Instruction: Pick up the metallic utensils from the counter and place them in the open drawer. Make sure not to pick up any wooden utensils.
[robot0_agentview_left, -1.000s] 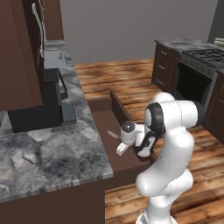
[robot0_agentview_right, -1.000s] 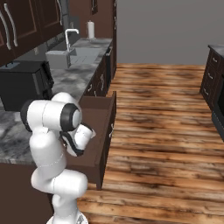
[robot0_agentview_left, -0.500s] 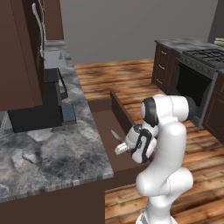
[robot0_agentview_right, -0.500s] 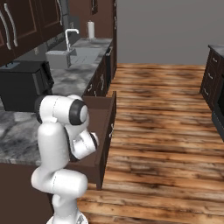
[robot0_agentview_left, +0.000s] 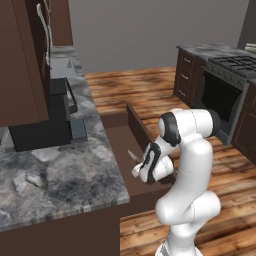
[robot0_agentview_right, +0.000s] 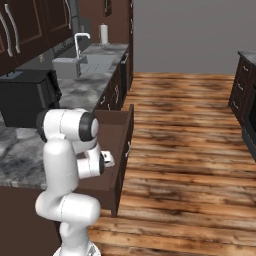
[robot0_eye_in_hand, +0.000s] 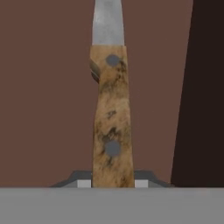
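Gripper (robot0_agentview_left: 136, 169) sits lower over the open drawer (robot0_agentview_left: 131, 150) than a second ago, the elbow having moved forward, away from the base cameras. Its fingers are clamped on a knife (robot0_eye_in_hand: 111, 109) by the handle: a mottled tan grip, curved in on one side near the blade, with two round grey rivets, ending in a flat silver-grey blade that points away from the hand above the drawer's smooth brown bottom. In the left base view the pale blade tip (robot0_agentview_left: 131, 155) pokes out over that bottom, just beside the marbled grey counter edge.
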